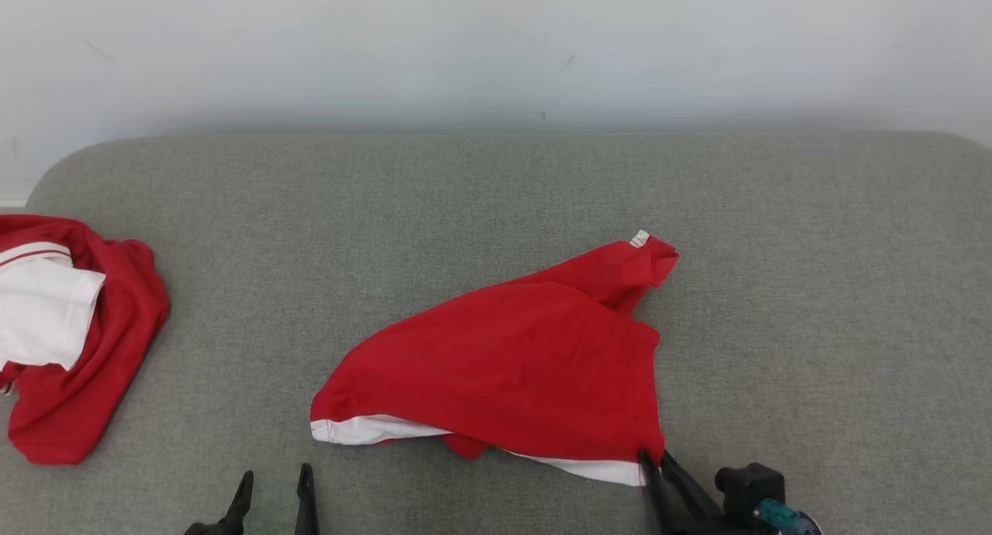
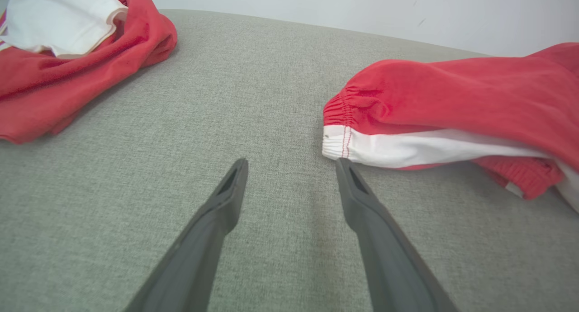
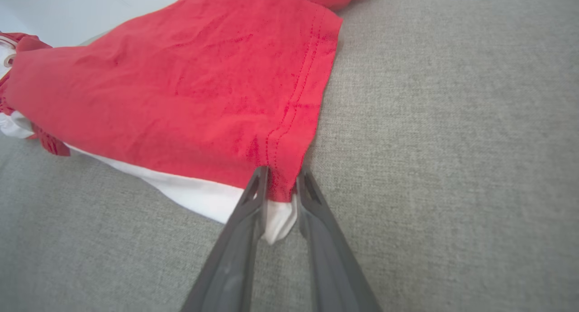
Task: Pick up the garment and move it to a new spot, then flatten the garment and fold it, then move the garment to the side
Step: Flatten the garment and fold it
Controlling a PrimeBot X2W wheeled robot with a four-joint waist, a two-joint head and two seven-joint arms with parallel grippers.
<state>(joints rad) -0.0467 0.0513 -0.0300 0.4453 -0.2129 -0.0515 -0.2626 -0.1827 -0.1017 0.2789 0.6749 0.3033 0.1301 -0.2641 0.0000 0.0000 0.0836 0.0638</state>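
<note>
The garment point(image 1: 511, 364), red shorts with white trim, lies crumpled on the grey fabric surface point(image 1: 465, 201) near the front middle. My right gripper point(image 1: 655, 457) is at its near right corner. In the right wrist view the two fingers of the right gripper point(image 3: 282, 176) pinch the red and white hem corner of the garment point(image 3: 181, 90). My left gripper point(image 1: 273, 484) stands open over bare fabric, to the left of the garment's elastic waistband. In the left wrist view the left gripper point(image 2: 291, 167) holds nothing, and its right fingertip is just short of the white band of the garment point(image 2: 452, 95).
A second red and white piece of clothing point(image 1: 70, 341) lies bunched at the left edge, also seen in the left wrist view point(image 2: 68, 54). A pale wall point(image 1: 496, 46) rises behind the surface's rounded back edge. Bare grey fabric stretches to the right and behind.
</note>
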